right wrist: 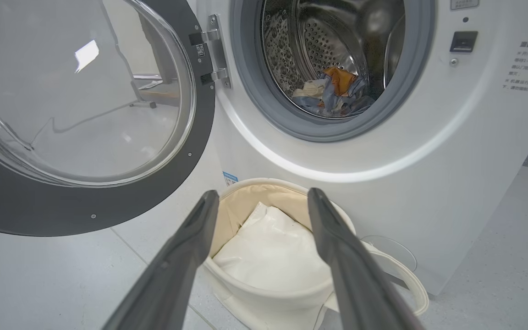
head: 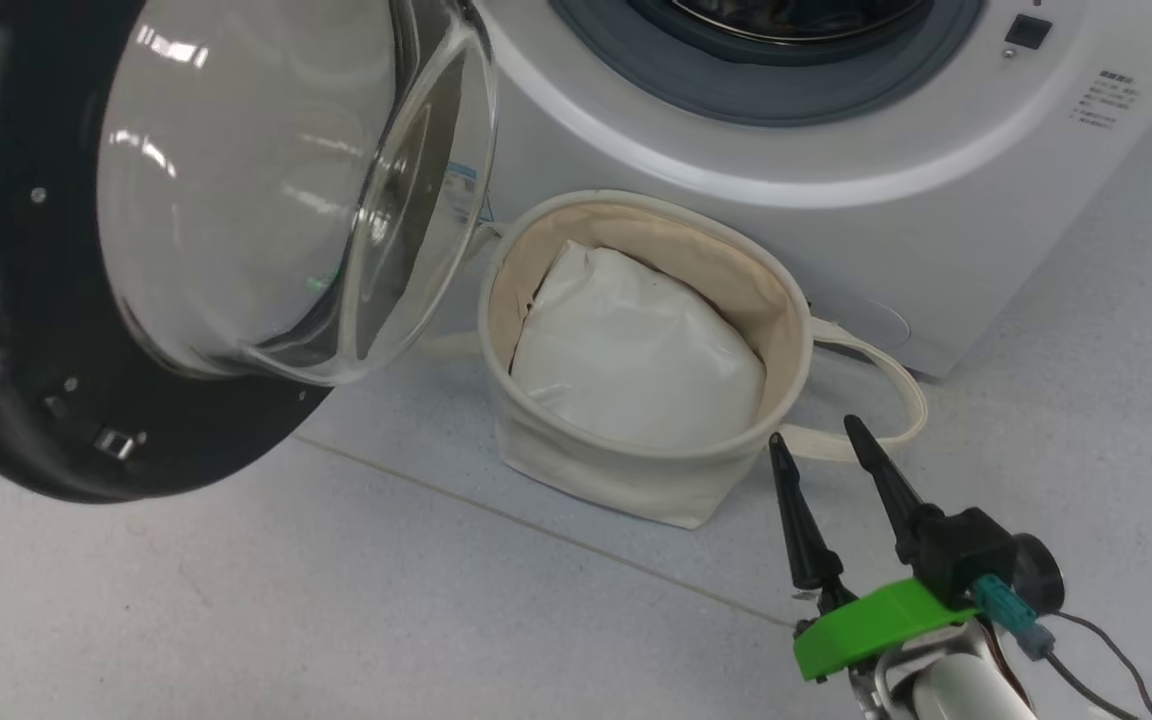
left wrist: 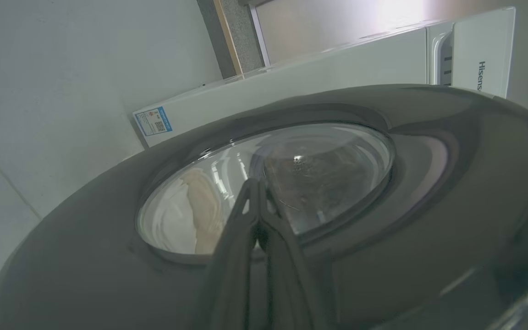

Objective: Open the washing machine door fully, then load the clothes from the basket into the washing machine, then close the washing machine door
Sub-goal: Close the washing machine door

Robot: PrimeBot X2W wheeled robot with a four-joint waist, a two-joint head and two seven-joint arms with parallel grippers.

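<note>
Pale grey floor [head: 236, 620] runs up to the washing machine [head: 836, 220], with the washing machine door [right wrist: 108, 201] swung wide from the machine's hinge, the clothes [right wrist: 332, 91] lying inside its steel drum [right wrist: 323, 41], and the basket [head: 636, 490] against its front holding a white padded bag [head: 636, 360]. Loading looks done, so closing seems the step in hand: the left gripper [left wrist: 258, 183], fingers pressed together, points at the door's outer glass, though I cannot tell whether it touches, while the right gripper [head: 814, 430] hovers spread-fingered before the basket. Next, I judge, a steady push must swing the door round to the machine's latch.
</note>
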